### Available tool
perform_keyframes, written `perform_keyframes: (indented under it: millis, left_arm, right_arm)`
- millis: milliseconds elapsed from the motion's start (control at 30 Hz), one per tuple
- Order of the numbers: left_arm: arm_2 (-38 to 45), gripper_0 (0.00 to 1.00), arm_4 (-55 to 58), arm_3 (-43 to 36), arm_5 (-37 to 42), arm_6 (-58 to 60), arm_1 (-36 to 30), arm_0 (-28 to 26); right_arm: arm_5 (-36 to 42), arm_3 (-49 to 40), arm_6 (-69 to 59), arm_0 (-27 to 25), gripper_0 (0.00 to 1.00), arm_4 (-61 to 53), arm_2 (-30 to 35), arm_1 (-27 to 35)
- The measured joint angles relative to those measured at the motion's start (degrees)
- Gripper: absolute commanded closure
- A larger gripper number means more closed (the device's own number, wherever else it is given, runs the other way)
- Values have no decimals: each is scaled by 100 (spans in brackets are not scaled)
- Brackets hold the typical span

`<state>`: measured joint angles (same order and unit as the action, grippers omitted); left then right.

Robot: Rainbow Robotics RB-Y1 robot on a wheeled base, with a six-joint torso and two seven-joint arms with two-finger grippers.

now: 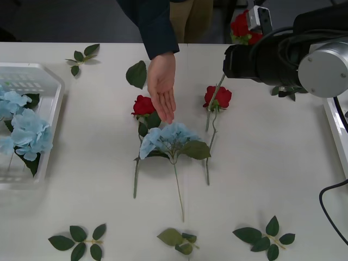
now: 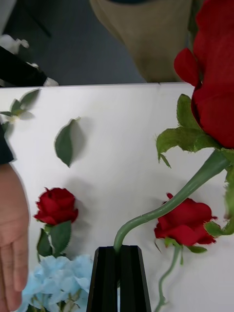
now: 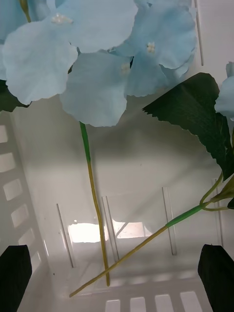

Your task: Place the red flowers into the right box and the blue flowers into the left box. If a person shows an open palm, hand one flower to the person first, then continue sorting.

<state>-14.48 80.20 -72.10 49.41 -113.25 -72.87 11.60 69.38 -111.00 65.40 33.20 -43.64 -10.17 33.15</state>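
Pale-blue petals of the blue flowers (image 3: pixel 92 53) hang close over the left wrist lens, their thin stems running down to the slotted bottom of the left box (image 3: pixel 146 195); the left hand (image 3: pixel 117 282) is spread wide, its black fingers at the two lower corners, holding nothing. From the front, that left box (image 1: pixel 51 81) sits at nine o'clock on the white surface (image 1: pixel 261 163), with blue flowers (image 1: pixel 24 133) lying inside it.

At one o'clock in the front view the right arm reaches across, and a red bloom (image 1: pixel 240 24) shows beside it; the right wrist view makes plain that the right hand (image 2: pixel 117 280) is pressed narrow on the stem of that red flower (image 2: pixel 214 87), the stem curving up to the big bloom.

On the surface two more red flowers lie, one at centre (image 1: pixel 143 105) and one to its right (image 1: pixel 217 97); a blue flower (image 1: pixel 168 138) lies just below them. The open palm (image 1: pixel 162 87) of the person (image 1: pixel 155 24) reaches down from twelve o'clock, fingertips beside the centre rose; it is apart from the held flower. An edge of the right box (image 1: pixel 337 130) shows at three o'clock; loose leaf sprigs (image 1: pixel 79 242) dot the near edge.
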Motion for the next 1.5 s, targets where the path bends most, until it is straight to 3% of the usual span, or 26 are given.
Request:
perform_keyframes:
  millis: [233, 533, 800, 1267, 1333, 1367, 1400, 1500]
  left_arm:
    - [2, 0, 0, 4, 19, 0, 0, 0]
    - [39, 0, 0, 7, 21, 0, 0, -1]
    - [46, 0, 0, 10, 21, 0, 1, -1]
    - [46, 0, 0, 13, 21, 0, 1, -1]
    - [46, 0, 0, 15, 21, 0, 1, -1]
    - [46, 0, 0, 15, 21, 0, 1, -1]
    - [46, 0, 0, 15, 21, 0, 1, -1]
    - [46, 0, 0, 15, 21, 0, 1, -1]
  right_arm:
    - [-522, -1410, 4, -423, 100, 403, 83, 0]
    - [-1242, -2462, 6, -846, 100, 1201, 92, -134]
    - [-1830, -2543, 6, -852, 100, 2500, -260, -416]
    - [-2146, -2259, 6, -852, 100, 2545, -423, -454]
    - [-2146, -2251, 6, -852, 86, 2545, -428, -454]
    - [-2146, -2250, 6, -852, 72, 2547, -435, -454]
    - [-2147, -2249, 6, -852, 45, 2548, -441, -454]
    - [-2149, -2249, 6, -852, 18, 2550, -449, -454]
